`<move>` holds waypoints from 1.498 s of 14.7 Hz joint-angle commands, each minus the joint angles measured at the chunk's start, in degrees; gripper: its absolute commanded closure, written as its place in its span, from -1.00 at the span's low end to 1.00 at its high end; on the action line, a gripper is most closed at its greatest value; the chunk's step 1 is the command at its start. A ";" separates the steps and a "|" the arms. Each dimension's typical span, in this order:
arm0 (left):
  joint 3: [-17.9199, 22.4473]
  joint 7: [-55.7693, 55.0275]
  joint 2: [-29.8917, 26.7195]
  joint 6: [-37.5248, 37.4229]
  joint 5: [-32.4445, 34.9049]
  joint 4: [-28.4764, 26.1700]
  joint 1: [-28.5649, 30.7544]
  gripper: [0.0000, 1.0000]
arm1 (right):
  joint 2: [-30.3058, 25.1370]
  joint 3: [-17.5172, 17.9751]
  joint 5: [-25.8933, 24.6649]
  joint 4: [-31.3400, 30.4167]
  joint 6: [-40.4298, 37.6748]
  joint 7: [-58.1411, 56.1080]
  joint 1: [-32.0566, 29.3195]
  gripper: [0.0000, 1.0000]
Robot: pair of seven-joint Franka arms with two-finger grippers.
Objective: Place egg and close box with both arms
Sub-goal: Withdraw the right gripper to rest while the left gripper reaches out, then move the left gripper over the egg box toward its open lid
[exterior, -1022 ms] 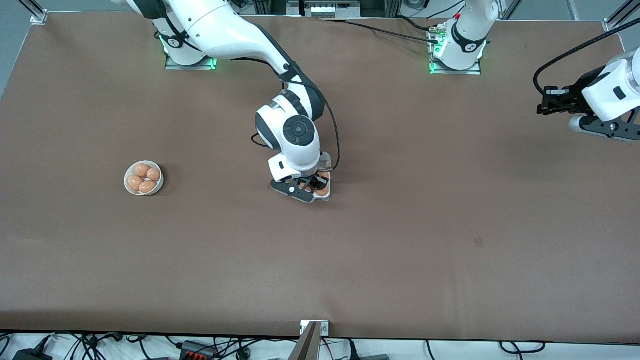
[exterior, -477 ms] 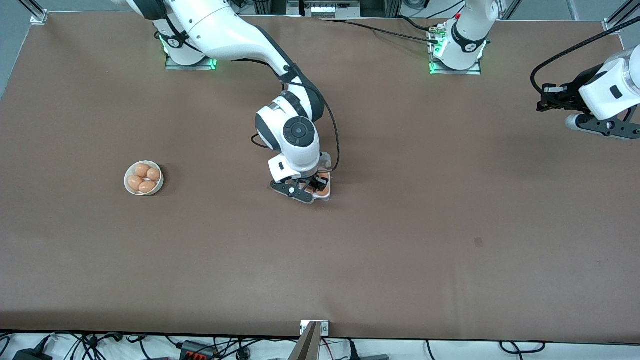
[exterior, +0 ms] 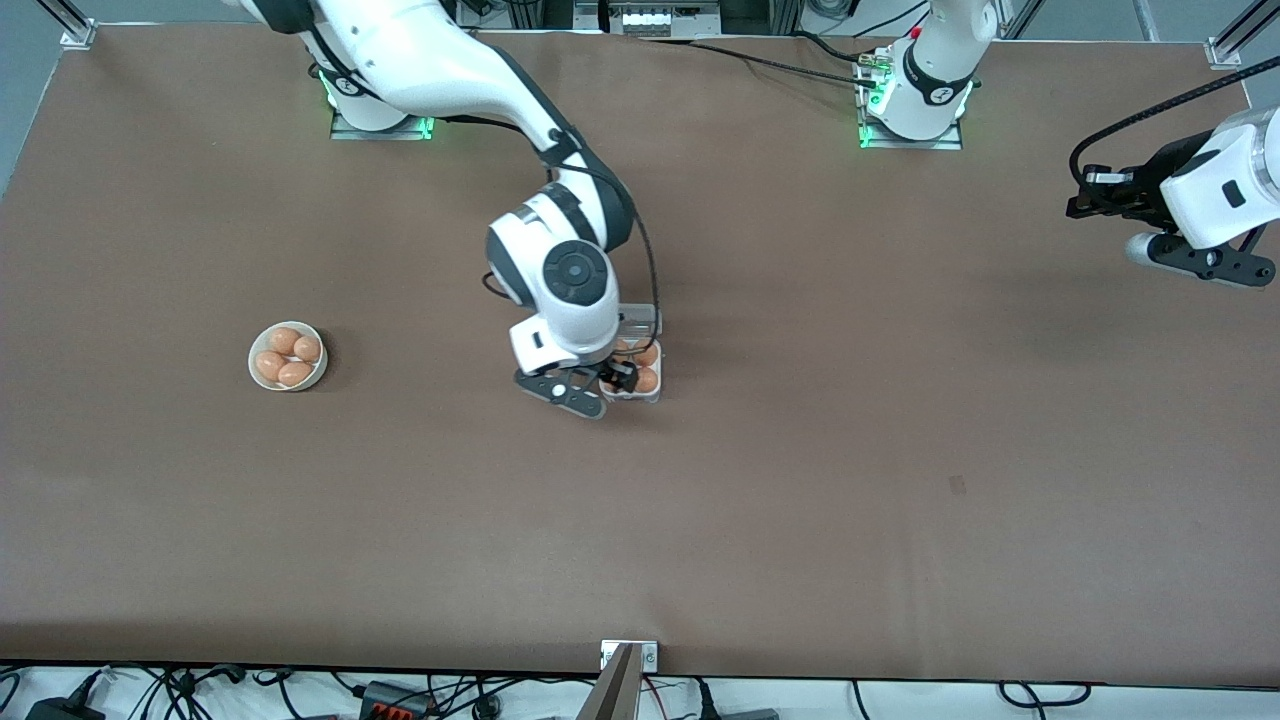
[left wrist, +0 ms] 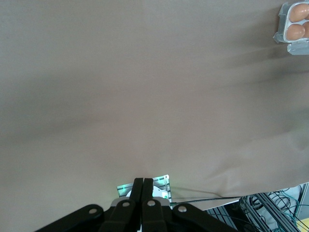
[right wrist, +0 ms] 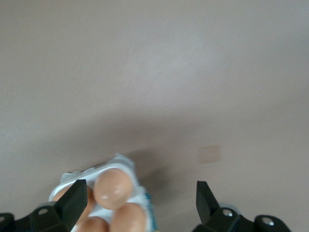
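Brown matting covers the counter (exterior: pixel 800 480), and near its middle sits the box (exterior: pixel 640 372), a small clear-plastic carton with a whitish base, which serves as the landmark for everything else. Orange-brown eggs fill the cells that can be seen; the egg (exterior: pixel 646 380) in the cell nearest the front camera is plainly in place, with another just above it in that view. The right arm (exterior: pixel 470 70) reaches from its base down to the box, and the right tool (exterior: pixel 608 381) hangs over the edge of the box that faces the right arm's end of the counter. In the right wrist view its two black fingers (right wrist: pixel 72 203) stand wide apart with nothing between them, and the box (right wrist: pixel 125 166) with its eggs lies just below one of them. Well apart from the box, toward the right arm's end of the counter, a round white bowl (exterior: pixel 288 356) holds four more eggs (all the same colour). The left arm (exterior: pixel 1225 180) waits high over the left arm's end of the counter, well away from the box; the left tool (left wrist: pixel 143 191) has its fingers pressed together, holding nothing.
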 commanded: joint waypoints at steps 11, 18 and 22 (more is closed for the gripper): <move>-0.56 -8.80 2.23 -5.31 -9.91 2.43 -8.80 0.76 | -28.72 2.54 0.16 -5.33 -37.94 -45.20 -22.91 -1.00; -0.56 -23.29 5.04 -3.90 -9.74 5.85 -21.54 0.78 | -46.67 3.35 0.25 -32.07 -16.50 -61.05 -37.00 -1.00; -0.65 -29.27 9.78 -1.88 -10.09 9.27 -28.39 0.78 | -46.32 -1.47 0.34 -24.19 -19.82 -67.30 -37.71 -1.00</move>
